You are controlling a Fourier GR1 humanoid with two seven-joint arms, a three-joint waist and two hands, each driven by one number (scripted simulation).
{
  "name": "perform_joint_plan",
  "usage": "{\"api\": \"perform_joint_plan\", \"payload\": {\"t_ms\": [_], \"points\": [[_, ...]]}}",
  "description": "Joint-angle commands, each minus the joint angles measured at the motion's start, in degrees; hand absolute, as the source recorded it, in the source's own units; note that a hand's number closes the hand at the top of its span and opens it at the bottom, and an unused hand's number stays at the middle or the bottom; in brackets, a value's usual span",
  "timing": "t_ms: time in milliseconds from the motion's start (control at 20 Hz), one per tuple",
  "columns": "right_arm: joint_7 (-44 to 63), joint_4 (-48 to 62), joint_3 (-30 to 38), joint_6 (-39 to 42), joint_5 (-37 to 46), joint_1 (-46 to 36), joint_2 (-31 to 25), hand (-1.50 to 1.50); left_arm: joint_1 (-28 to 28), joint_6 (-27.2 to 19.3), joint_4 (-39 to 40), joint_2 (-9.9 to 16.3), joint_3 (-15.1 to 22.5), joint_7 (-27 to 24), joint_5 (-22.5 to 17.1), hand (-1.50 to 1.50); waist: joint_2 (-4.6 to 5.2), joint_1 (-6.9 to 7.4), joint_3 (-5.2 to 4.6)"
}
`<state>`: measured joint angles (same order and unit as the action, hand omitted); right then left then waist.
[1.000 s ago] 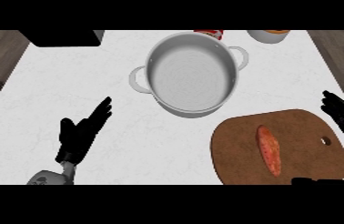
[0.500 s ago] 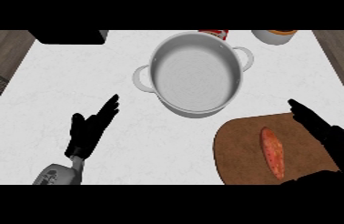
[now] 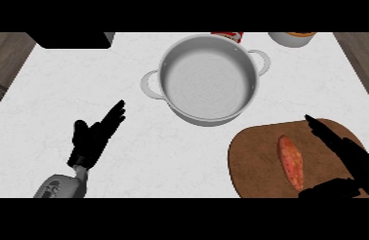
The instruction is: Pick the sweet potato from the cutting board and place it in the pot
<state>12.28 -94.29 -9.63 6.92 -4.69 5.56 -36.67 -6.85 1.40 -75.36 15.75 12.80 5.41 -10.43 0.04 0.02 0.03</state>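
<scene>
An orange-red sweet potato (image 3: 290,162) lies lengthwise on a round brown cutting board (image 3: 252,156) at the lower right of the head view. My right hand (image 3: 338,149) hovers over the board just right of the potato, open, fingers straight and pointing up-left, thumb (image 3: 330,189) below near the potato's lower end; whether it touches is unclear. A grey two-handled pot (image 3: 207,78) stands empty at the centre back. My left hand (image 3: 93,136) rests open at the lower left, away from both.
The white counter (image 3: 86,83) carries a red-labelled can (image 3: 227,36) and a small bowl (image 3: 293,38) behind the pot. A dark object (image 3: 72,39) sits at the back left corner. Wooden edges show at both sides.
My right hand has come in from the right edge and moved left over the cutting board, close beside the sweet potato. The left hand shifted slightly up and right.
</scene>
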Motion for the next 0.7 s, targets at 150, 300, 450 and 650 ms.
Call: {"api": "perform_joint_plan", "payload": {"t_ms": [150, 300, 450, 650], "points": [[-11.1, 8.7, 5.9, 4.6, 2.3, 1.3, 3.2, -1.50, 2.5, 2.6, -4.3, 0.4, -2.7, 1.8, 0.9, 0.00, -0.07, -0.02, -0.01], [-11.2, 6.3, 7.0, 7.6, -0.6, 3.3, 4.1, -1.50, 1.7, -1.6, -2.9, -5.0, 0.4, 2.0, 4.5, 0.00, -0.08, -0.28, -0.02], [-16.4, 11.6, 8.3, 11.0, -3.7, 1.0, 5.8, -1.50, 0.6, 0.1, -6.6, -1.6, -1.9, 7.2, 2.8, 0.00, -0.06, -0.04, 0.01], [-16.5, 13.6, 9.9, 13.9, -7.0, 0.2, 8.5, -1.50, 1.0, 1.7, -4.5, -2.8, -2.4, 3.7, 3.3, 0.00, -0.05, -0.03, -0.01]]}}
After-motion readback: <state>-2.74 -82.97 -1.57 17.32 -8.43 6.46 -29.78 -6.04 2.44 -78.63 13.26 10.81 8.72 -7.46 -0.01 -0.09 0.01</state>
